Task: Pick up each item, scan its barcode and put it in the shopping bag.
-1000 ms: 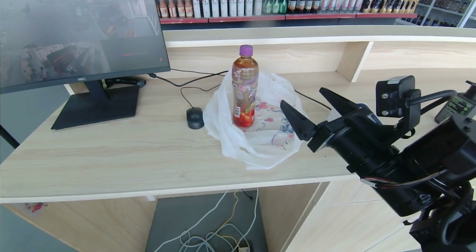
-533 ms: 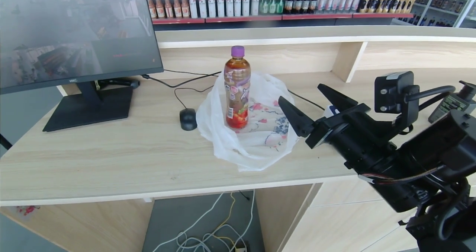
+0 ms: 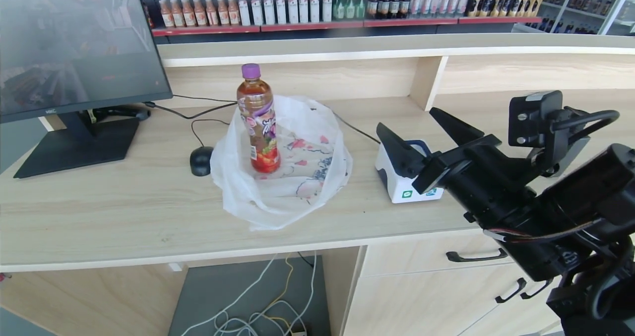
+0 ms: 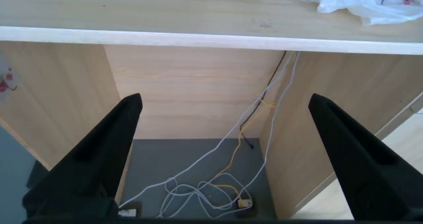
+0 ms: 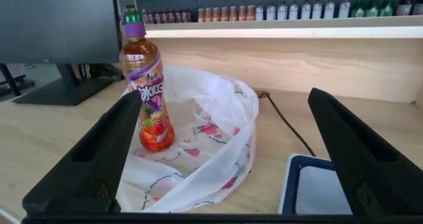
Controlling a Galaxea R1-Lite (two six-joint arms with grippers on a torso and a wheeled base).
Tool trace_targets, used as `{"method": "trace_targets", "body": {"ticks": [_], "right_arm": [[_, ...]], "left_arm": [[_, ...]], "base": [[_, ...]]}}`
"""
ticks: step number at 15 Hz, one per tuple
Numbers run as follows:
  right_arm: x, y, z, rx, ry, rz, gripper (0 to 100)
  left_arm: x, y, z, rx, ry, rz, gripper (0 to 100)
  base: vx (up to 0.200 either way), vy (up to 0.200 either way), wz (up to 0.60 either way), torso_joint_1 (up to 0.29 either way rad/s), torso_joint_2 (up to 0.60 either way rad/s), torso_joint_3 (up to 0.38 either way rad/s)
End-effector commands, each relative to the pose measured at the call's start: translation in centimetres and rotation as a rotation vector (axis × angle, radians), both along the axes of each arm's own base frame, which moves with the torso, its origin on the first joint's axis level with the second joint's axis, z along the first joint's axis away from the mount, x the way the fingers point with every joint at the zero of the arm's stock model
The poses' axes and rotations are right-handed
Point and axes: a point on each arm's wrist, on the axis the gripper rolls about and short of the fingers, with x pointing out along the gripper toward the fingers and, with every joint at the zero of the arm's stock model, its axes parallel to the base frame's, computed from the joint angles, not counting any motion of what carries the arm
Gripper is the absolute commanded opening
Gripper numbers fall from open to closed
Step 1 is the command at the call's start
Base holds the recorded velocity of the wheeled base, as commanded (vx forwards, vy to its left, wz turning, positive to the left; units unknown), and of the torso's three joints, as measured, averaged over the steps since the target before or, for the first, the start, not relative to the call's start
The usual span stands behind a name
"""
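A tea bottle (image 3: 258, 120) with a purple cap stands upright on the spread-open white shopping bag (image 3: 292, 177) on the wooden counter (image 3: 124, 212). My right gripper (image 3: 407, 120) hangs open and empty to the right of the bag, in front of a white-and-blue barcode scanner (image 3: 404, 187). From the right wrist, the bottle (image 5: 147, 95), the bag (image 5: 218, 138) and the scanner (image 5: 317, 191) lie ahead of the open right gripper (image 5: 223, 95). My left gripper (image 4: 225, 100) is open and empty, low in front of the counter's front edge (image 4: 198, 37).
A monitor (image 3: 74, 53) on a black stand and a black mouse (image 3: 201, 160) sit left of the bag, with cables trailing behind. A raised ledge (image 3: 397, 45) runs along the back. Drawers (image 3: 471, 256) are under the counter at right; loose cables (image 4: 218, 184) lie below.
The head camera has swung right, so everything slid left in the picture and the scanner has come into sight behind my right gripper. The bottle and bag have kept their place.
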Motion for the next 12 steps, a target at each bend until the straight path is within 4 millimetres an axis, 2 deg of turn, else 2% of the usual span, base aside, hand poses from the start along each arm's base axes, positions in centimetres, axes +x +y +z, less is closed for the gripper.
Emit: {"method": "trace_targets", "body": {"ticks": [1,3,6,12], "right_arm": [[-0.29,-0.23,0.23,0.004,-0.006,-0.001,100],[-0.44,-0.14,0.05,-0.001,0.000,0.005,100],[-0.86,-0.46,0.57,0.010,-0.015,0.005,100],[-0.89,-0.69,0.52,0.009,-0.012,-0.001,100]], "left_arm": [[0.00,0.00,-0.01,0.000,0.000,0.001,100],[0.00,0.00,-0.01,0.000,0.000,0.001,100],[0.00,0.00,-0.01,0.000,0.000,0.001,100],[0.00,-0.01,-0.01,-0.002,0.000,0.002,100]], "base": [[0.000,-0.200,0.00,0.007,0.01,0.007],[0.000,-0.200,0.00,0.002,-0.01,0.002],[0.000,-0.200,0.60,0.002,0.01,0.004],[0.000,-0.200,0.00,0.002,0.00,0.003]]}}
